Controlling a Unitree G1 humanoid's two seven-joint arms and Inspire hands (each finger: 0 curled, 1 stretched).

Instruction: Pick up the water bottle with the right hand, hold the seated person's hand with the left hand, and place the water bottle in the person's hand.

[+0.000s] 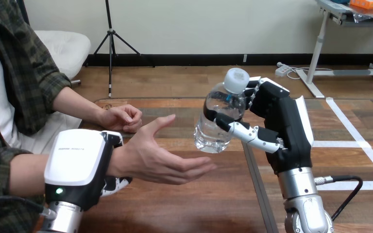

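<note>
Clear water bottle (pixel 210 132), tilted, in right robot hand (pixel 286 125)

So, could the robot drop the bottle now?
Maybe. The water bottle hangs tilted in the right hand, by the fingertips of the person's open hand, not on the palm; released now, it might tumble onto the table. Also, the left hand is curled round the person's wrist; a tug could pull the palm away.

From the robot's head we look forward and down across the wooden surface (pixel 209 208), which lies close below us.
</note>
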